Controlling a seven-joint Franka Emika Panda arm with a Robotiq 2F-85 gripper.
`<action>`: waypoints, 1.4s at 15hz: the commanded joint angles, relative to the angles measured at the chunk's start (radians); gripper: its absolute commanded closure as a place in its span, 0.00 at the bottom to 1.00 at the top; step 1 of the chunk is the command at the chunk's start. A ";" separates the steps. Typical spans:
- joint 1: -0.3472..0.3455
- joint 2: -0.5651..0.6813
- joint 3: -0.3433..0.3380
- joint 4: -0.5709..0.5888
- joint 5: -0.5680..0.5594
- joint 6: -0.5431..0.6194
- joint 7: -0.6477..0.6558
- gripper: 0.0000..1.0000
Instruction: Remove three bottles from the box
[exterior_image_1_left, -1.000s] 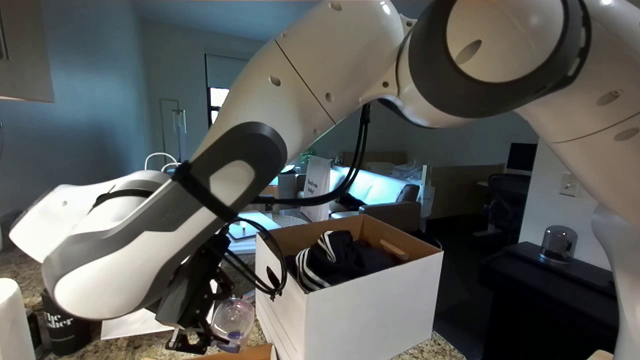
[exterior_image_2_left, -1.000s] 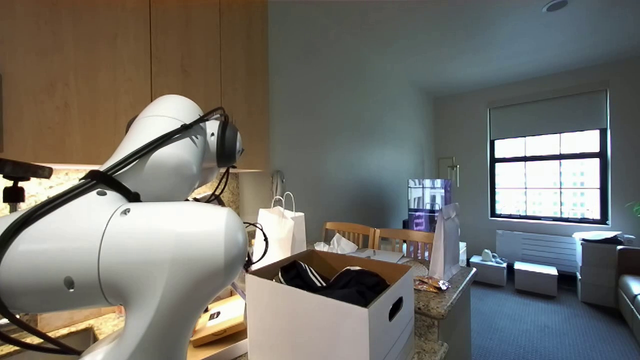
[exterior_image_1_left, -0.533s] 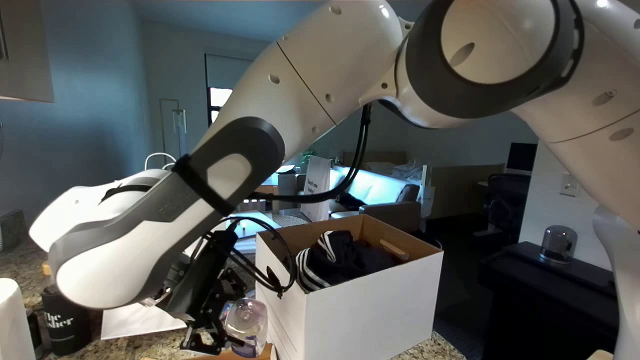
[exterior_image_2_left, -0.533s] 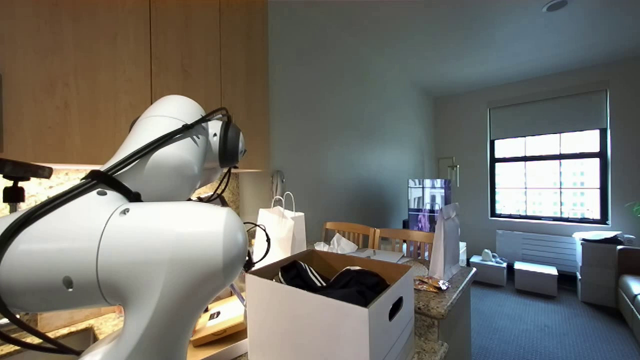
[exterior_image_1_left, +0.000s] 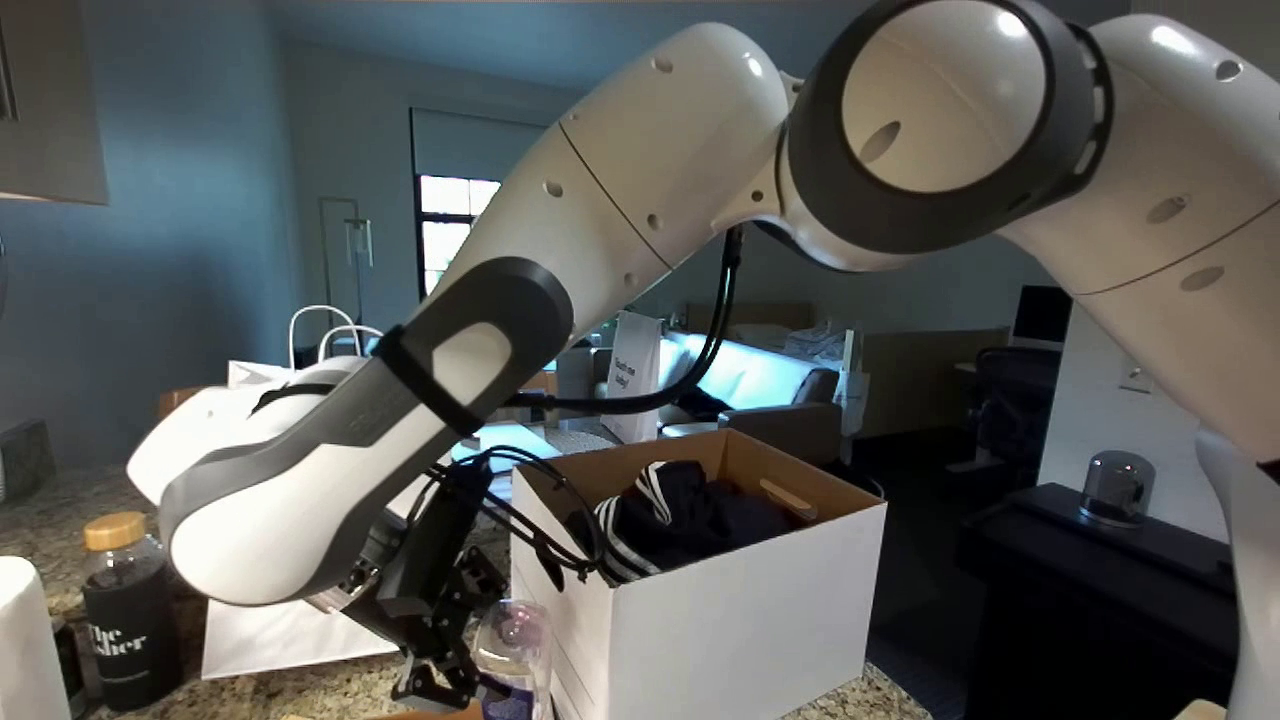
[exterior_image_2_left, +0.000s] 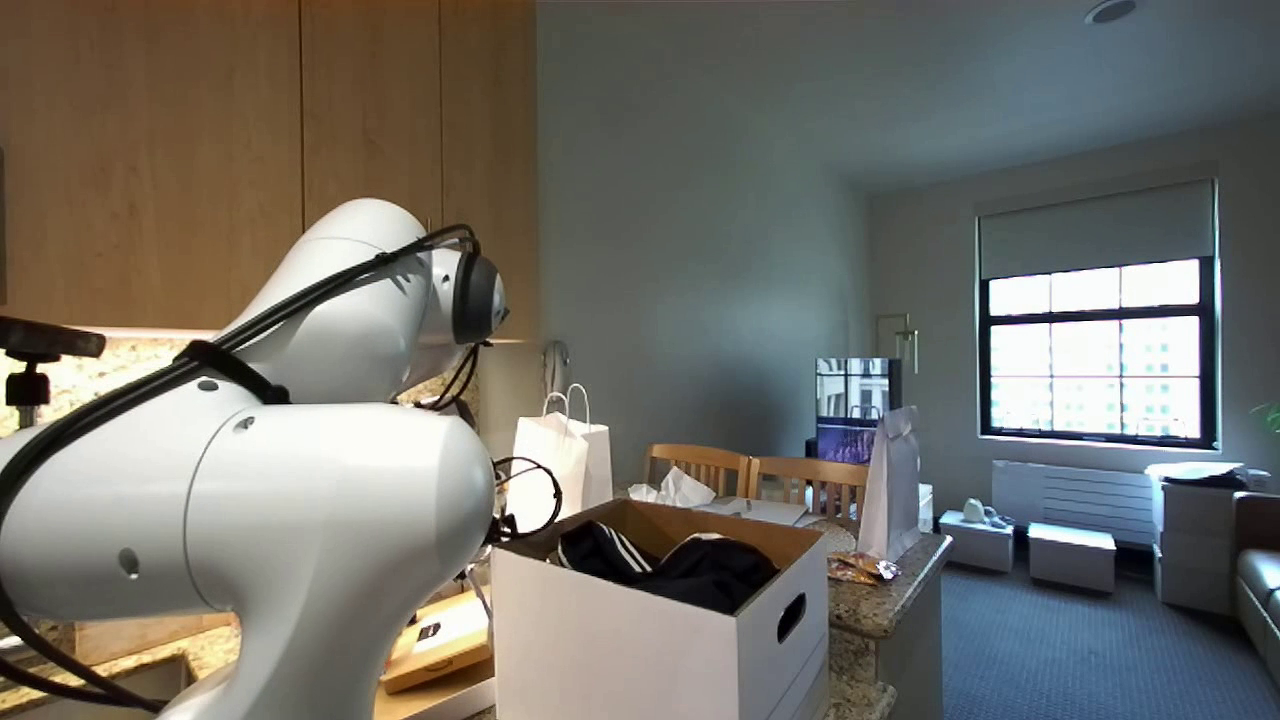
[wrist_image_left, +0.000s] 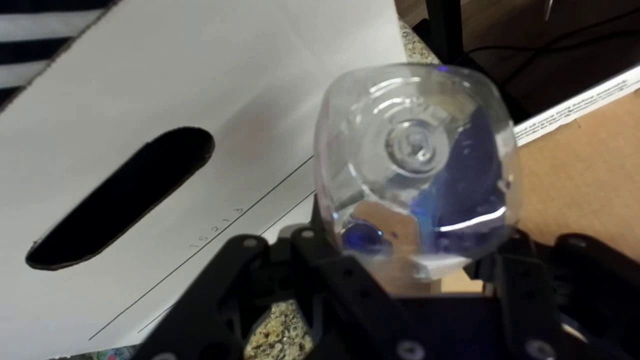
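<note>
A clear bottle (wrist_image_left: 415, 145) with blue-violet parts is between the fingers of my gripper (wrist_image_left: 415, 252), which is shut on it. Its ringed, rounded end points at the wrist camera. In an exterior view the same bottle (exterior_image_1_left: 512, 650) stands nearly upright just beside the box (exterior_image_1_left: 735, 620); whether they touch I cannot tell. The box is large and white with brown inside, and dark cloth (exterior_image_1_left: 675, 525) with white stripes fills it. Its oval hand-hole (wrist_image_left: 120, 200) shows in the wrist view. In an exterior view the box (exterior_image_2_left: 620, 635) shows, but the arm hides my gripper.
A black bottle with a wooden cap (exterior_image_1_left: 130, 630) stands on the granite counter near a white roll (exterior_image_1_left: 28, 650). Low brown cardboard (wrist_image_left: 580, 175) lies under and right of the held bottle. A cardboard package (exterior_image_2_left: 440, 640) and a white paper bag (exterior_image_2_left: 560, 465) stand beyond the arm.
My gripper and the held bottle have moved right in an exterior view, closer to the box's side, and the bottle has turned more upright. The wooden-capped bottle has come out from behind the arm.
</note>
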 joint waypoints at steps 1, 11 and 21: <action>-0.030 0.021 0.027 0.009 0.007 0.033 -0.085 0.69; -0.013 0.036 0.011 -0.018 -0.023 0.171 -0.070 0.01; -0.007 0.034 0.010 -0.012 -0.020 0.151 -0.069 0.00</action>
